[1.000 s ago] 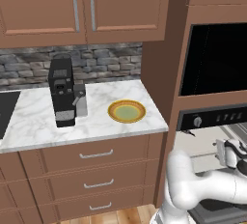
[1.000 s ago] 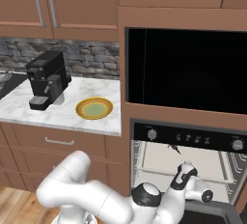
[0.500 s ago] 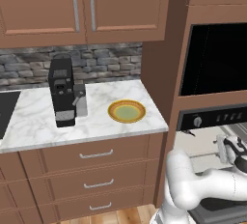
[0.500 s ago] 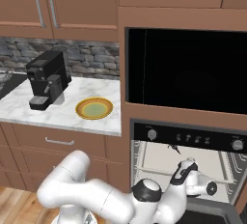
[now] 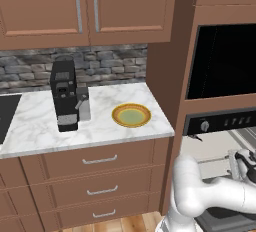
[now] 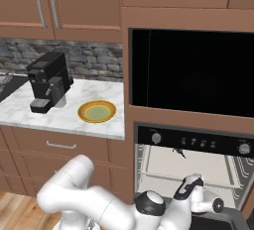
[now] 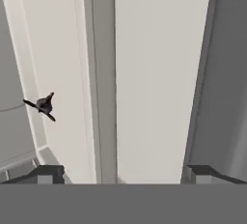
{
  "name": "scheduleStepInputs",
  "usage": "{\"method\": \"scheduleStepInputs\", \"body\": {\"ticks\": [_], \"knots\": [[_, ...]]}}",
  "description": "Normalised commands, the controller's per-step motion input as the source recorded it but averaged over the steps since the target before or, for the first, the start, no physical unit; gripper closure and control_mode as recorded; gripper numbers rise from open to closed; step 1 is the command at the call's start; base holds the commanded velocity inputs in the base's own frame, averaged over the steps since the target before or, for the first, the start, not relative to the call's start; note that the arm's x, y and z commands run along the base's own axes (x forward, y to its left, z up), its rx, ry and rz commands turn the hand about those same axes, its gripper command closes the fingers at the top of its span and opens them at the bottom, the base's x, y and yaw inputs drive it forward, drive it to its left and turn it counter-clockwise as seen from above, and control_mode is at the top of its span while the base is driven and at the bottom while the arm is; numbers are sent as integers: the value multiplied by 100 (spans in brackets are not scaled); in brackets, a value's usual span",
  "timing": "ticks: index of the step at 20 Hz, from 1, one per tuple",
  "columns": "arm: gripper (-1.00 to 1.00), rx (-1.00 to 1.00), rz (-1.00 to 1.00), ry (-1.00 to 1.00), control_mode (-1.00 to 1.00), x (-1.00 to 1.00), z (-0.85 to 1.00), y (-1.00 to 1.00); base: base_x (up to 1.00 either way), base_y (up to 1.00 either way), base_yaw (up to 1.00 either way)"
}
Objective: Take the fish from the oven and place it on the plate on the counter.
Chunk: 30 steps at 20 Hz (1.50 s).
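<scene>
Claw (image 7: 123, 174) released, apart from tiny dark grey thin-tailed fish (image 7: 43, 105) on pale oven (image 6: 198, 167) tray.

tabletop: the white grey-veined marble tabletop (image 5: 35, 128) runs to the left of the brown-framed built-in oven (image 6: 191, 142), over brown wooden drawers (image 5: 100, 160).
plate: the round yellow-rimmed, green-centred plate (image 5: 131, 115) lies on the tabletop near its oven end.
coffee machine: the black boxy coffee machine (image 5: 65, 95) stands on the tabletop, left of the plate and farther from the oven.
fish: the small dark grey fish (image 6: 178, 151) lies inside the oven on the pale inner tray (image 6: 166, 167), toward the back, just below the control strip.
claw: the two-finger claw (image 7: 123, 174) sits in front of the oven opening, apart from the fish, which lies ahead of it toward its left finger.
</scene>
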Motion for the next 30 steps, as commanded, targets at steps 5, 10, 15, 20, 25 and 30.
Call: {"method": "scheduleStepInputs", "body": {"ticks": [5, 10, 15, 20, 25, 30], "knots": [[-100, 11, 0, -8, -100, -15, -80, -10, 0, 0, 0], [-100, 5, 0, -14, -100, 13, -73, 0, 0, 0, 0], [-100, 7, 0, -17, -100, 4, -72, 0, 0, 0, 0], [-100, 14, 0, -18, -100, 0, -92, 0, 0, 0, 0], [-100, 22, 0, -12, -100, 0, -100, 0, 0, 0, 0], [-100, 27, 0, -8, -100, 0, -100, 0, 0, 0, 0]]}}
